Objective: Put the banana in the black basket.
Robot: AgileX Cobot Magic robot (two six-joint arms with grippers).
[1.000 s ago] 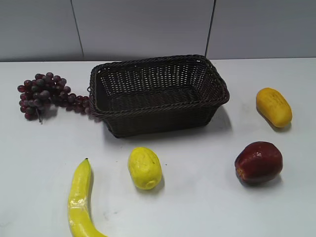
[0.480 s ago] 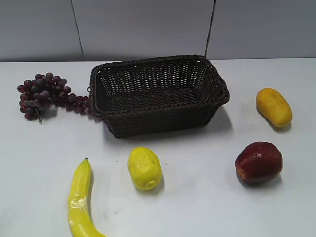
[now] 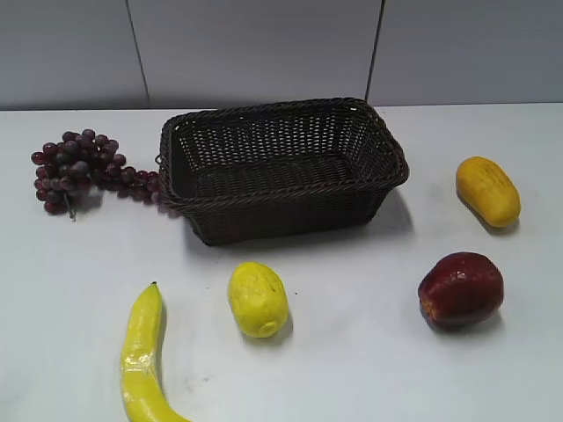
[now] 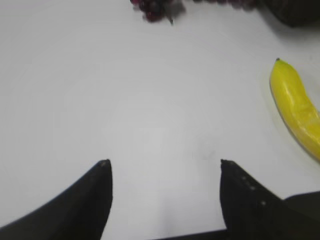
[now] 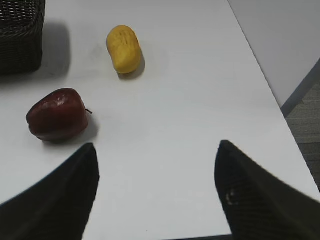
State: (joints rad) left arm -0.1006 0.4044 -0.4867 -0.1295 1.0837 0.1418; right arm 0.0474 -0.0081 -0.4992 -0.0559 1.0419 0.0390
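The black basket (image 3: 281, 171), the biggest thing I have on screen, sits in the upper middle of the exterior view and looks empty inside, so nothing of the task is done as far as I can judge. The table (image 3: 369, 352) fills most of the frame in white. Next in size, the banana (image 3: 144, 359) lies at the lower left of the exterior view, its dark tip pointing up toward the basket and its far end running off the bottom edge; it is well apart from the basket and nothing is touching it. In the left wrist view the banana (image 4: 298, 111) shows at the right edge.

The grapes (image 3: 79, 169) lie at the upper left, just beside the basket's left end. The apple (image 3: 461, 288) is at lower right, the mango (image 3: 487, 190) at the right, the lemon (image 3: 258, 298) just below centre.

My left gripper (image 4: 162, 167) hangs spread wide over bare table, holding nothing. My right gripper (image 5: 156, 150) is likewise spread and empty, off near the apple. Reaching, grasping, carrying and dropping all remain, I judge.
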